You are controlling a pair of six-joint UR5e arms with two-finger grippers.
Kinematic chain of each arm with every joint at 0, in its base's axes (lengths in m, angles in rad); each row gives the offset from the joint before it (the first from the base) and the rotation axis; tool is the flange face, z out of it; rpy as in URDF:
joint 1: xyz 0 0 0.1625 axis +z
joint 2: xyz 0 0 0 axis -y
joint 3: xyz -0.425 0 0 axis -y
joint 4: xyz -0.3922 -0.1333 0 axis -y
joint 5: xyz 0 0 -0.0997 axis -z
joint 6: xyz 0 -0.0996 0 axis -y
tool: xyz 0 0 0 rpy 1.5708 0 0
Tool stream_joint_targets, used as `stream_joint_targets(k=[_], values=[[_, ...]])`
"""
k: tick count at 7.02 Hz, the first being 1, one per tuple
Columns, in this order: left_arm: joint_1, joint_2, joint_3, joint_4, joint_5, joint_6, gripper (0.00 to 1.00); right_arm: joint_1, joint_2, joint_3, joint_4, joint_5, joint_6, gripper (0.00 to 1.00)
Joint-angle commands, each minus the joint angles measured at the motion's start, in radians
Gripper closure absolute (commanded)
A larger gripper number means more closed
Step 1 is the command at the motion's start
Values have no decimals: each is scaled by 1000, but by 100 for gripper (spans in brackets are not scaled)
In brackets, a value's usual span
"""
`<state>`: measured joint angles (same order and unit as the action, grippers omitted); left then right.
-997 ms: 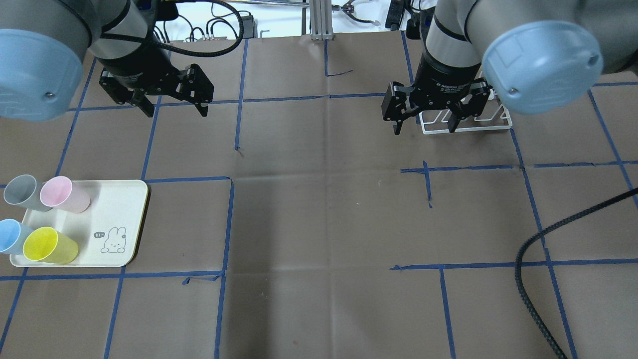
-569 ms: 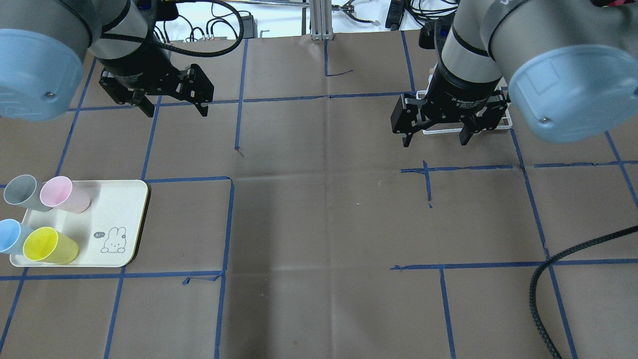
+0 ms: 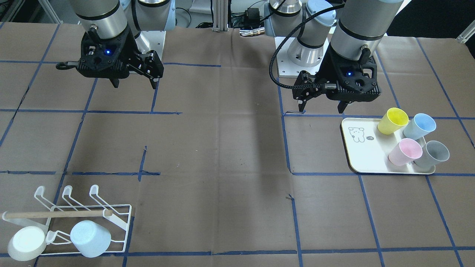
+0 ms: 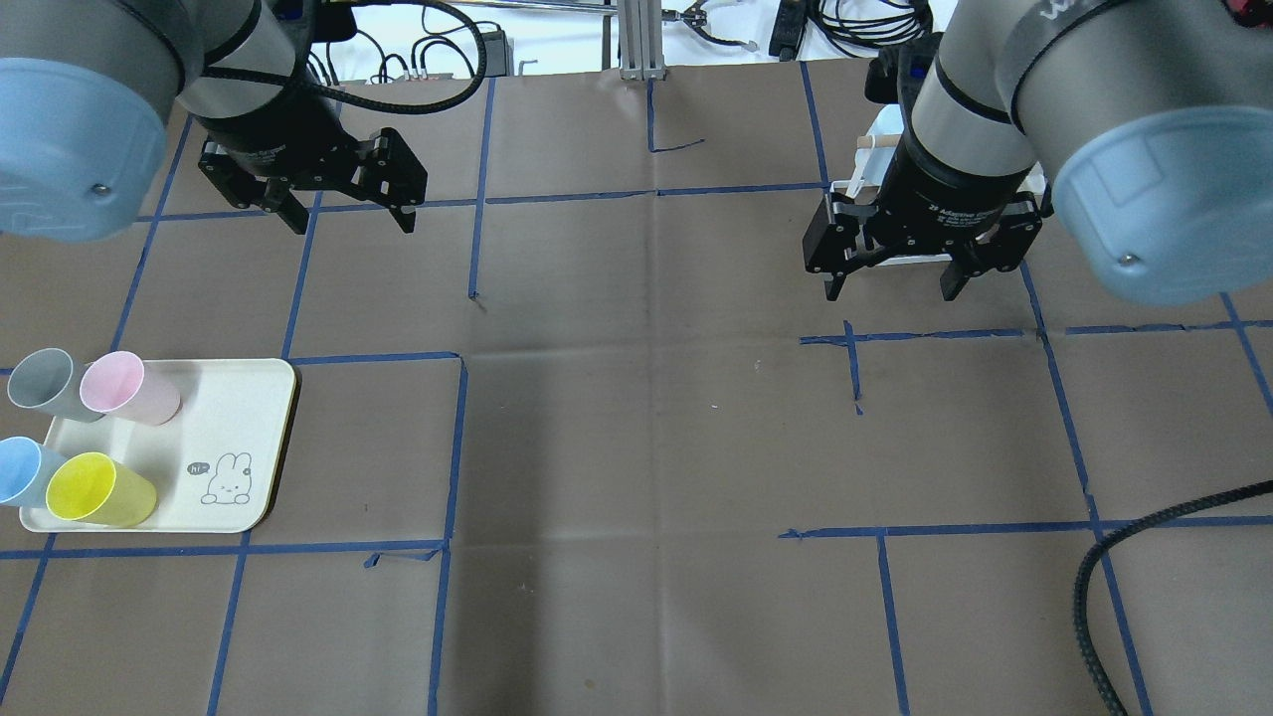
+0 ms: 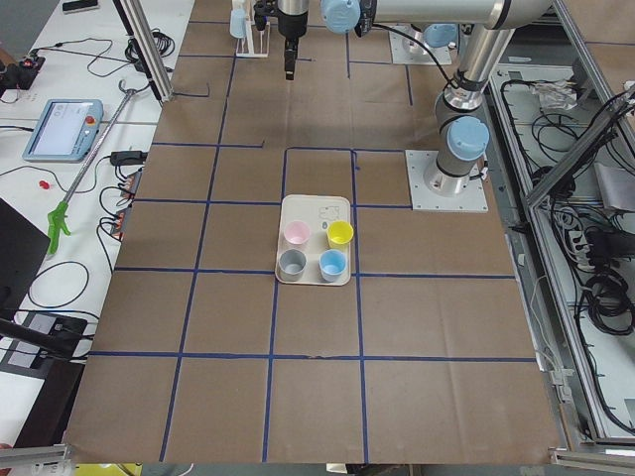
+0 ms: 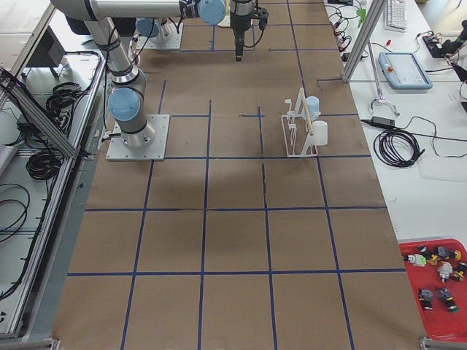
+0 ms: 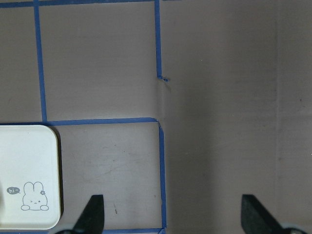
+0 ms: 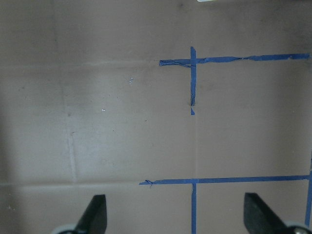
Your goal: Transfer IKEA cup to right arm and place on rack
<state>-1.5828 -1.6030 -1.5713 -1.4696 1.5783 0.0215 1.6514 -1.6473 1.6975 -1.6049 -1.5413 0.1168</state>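
Table (image 4: 636, 447): brown paper with a grid of blue tape, spanning the whole scene.
Right arm (image 4: 995, 89): reaches in from the right of the overhead view. The right gripper (image 4: 892, 288) hangs above bare paper with its fingers wide apart, holding nothing, well short of the rack.
Left arm (image 4: 239, 60): comes in from the far left. The left gripper (image 4: 350, 224) is also spread and holds nothing. In its wrist view only the tray's rabbit end shows, outside the left finger.
Rack (image 3: 117, 218): white wire with a wooden dowel handle (image 3: 55, 214), at the far right of the table.
Tray (image 3: 365, 155): cream with a rabbit drawing, near left, well apart from the right gripper.
Cups on tray: yellow cup (image 3: 392, 120), blue cup (image 3: 419, 126), pink cup (image 3: 405, 152) and grey cup (image 3: 432, 154), upright in two rows along its left side.
Cups on rack: pale blue cup (image 3: 91, 238) and white cup (image 3: 26, 243), hung on prongs along one side.
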Motion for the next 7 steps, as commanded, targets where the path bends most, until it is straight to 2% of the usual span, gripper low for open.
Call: stream_joint_targets(k=[1, 7], values=[[1, 0, 1, 0, -1, 0, 0, -4, -28, 36, -17, 0, -8, 0], [0, 0, 0, 0, 0, 0, 0, 1, -26, 25, -17, 0, -13, 0]])
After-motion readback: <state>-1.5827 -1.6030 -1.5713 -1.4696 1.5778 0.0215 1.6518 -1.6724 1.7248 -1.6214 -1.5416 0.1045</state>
